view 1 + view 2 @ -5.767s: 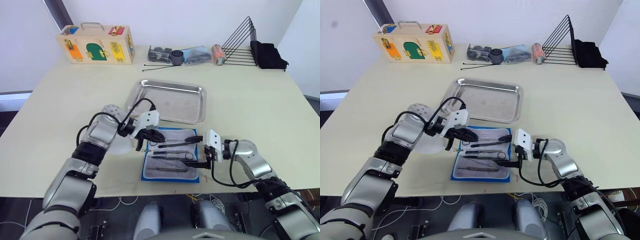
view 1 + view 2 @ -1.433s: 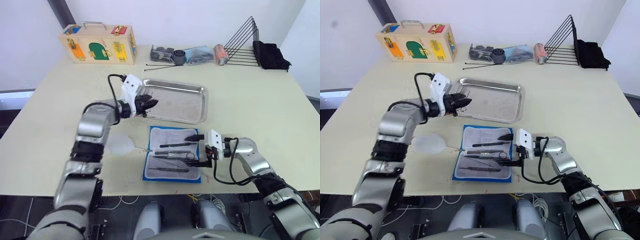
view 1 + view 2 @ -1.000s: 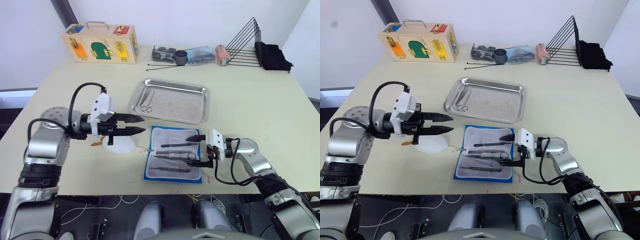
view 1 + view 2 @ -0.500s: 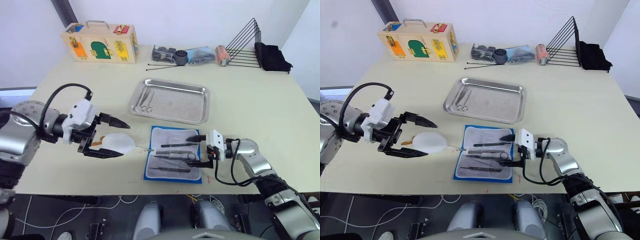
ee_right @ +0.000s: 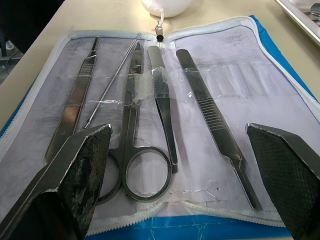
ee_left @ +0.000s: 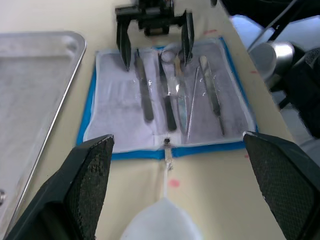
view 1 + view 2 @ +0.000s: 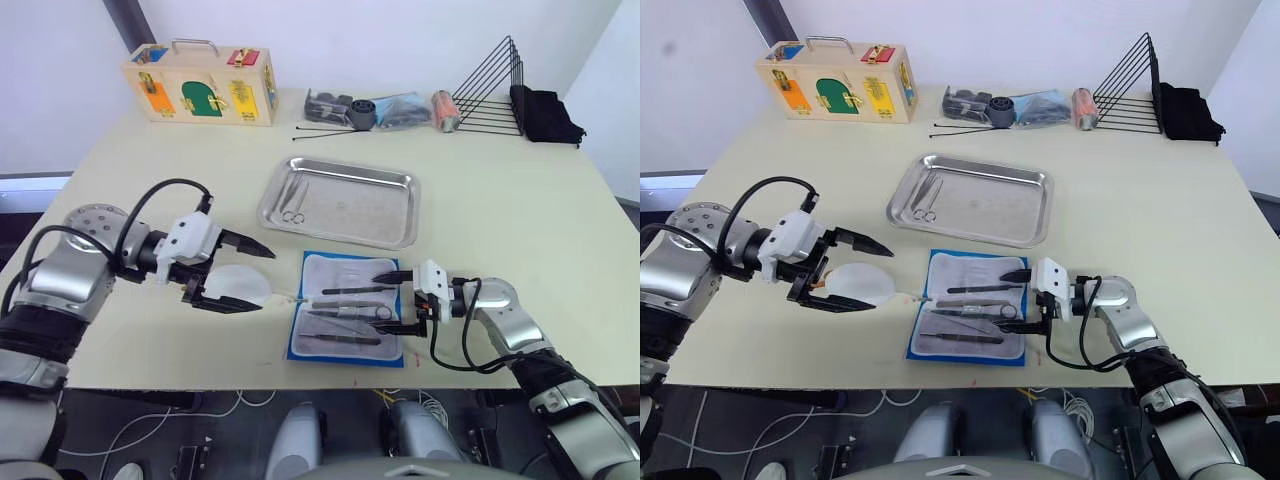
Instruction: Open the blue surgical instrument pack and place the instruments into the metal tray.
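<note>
Pack (image 7: pixel 345 320) open, instruments (image 5: pixel 150 100) inside – tray (image 7: pixel 340 205) holding scissors (image 7: pixel 291 203)

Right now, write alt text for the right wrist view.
An opened blue surgical instrument pack lies flat, its pale lining holding steel instruments: ring-handled scissors, forceps and thin probes. The right tool is open over the pack's near edge; a rounded white object lies beyond the far edge.
</note>
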Controlling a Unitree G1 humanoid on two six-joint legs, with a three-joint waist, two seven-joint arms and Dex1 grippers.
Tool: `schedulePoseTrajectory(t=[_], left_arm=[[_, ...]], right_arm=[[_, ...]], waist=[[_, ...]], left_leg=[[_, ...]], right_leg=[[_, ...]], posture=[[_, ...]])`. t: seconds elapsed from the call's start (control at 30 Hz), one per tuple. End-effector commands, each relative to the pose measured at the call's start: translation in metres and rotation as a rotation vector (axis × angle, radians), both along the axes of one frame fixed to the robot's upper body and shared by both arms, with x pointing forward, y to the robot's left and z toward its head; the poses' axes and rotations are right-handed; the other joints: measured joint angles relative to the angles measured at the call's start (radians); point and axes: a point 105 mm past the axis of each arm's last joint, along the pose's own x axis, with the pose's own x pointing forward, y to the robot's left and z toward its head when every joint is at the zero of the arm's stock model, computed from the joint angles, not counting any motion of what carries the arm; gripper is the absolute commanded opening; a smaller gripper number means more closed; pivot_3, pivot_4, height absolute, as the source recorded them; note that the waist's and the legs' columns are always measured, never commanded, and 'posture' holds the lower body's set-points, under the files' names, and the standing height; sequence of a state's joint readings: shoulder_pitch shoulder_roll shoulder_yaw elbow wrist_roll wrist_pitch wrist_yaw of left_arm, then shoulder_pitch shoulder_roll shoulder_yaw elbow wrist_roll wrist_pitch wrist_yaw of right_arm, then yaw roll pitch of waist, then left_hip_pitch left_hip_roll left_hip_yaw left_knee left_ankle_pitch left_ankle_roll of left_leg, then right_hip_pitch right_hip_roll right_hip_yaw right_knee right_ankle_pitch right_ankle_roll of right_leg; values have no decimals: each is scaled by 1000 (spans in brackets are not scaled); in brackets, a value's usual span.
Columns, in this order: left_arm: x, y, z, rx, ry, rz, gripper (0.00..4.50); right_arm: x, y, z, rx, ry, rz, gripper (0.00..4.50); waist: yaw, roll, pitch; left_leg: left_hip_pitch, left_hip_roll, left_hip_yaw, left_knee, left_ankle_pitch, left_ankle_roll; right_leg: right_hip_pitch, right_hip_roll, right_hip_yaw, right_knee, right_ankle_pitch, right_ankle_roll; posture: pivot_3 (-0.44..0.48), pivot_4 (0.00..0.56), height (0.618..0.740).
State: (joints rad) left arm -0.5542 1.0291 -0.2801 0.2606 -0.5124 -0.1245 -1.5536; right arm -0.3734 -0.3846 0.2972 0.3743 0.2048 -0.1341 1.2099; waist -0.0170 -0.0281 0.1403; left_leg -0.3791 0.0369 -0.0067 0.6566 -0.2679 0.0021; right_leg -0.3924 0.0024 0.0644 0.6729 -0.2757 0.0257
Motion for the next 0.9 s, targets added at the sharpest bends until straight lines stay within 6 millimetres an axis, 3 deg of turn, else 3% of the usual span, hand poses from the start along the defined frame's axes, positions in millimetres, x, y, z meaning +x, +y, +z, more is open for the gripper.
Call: schedulePoseTrajectory(t=[0.03, 0.23, 0.63, 0.9], left_arm=[[12, -18, -5, -16, -19, 9, 4355], [24, -42, -31, -6, -12, 25, 1861], [38, -65, -63, 20, -10, 39, 1861], [31, -69, -79, 32, 41, 8, 1861]], right_arm=[[-16, -15, -49, -133, 169, -33, 4500], [-11, -12, -46, -120, 159, -39, 4500], [-8, -13, -44, -106, 145, -56, 4500], [-9, -13, -45, -106, 145, -63, 4500]], waist=[[1, -1, -1], [-3, -5, -3], [-7, -6, -4], [-9, -6, -4]], left_leg=[[0, 0, 0, 0, 0, 0], [1, 1, 0, 0, 0, 0], [1, 1, 0, 0, 0, 0], [1, 1, -1, 0, 0, 0]], right_leg=[[0, 0, 0, 0, 0, 0], [0, 2, 2, 0, 0, 0], [0, 2, 2, 1, 0, 0], [0, 2, 2, 2, 0, 0]], posture=[[0, 150, 740], [0, 150, 740], [0, 150, 740], [0, 150, 740]])
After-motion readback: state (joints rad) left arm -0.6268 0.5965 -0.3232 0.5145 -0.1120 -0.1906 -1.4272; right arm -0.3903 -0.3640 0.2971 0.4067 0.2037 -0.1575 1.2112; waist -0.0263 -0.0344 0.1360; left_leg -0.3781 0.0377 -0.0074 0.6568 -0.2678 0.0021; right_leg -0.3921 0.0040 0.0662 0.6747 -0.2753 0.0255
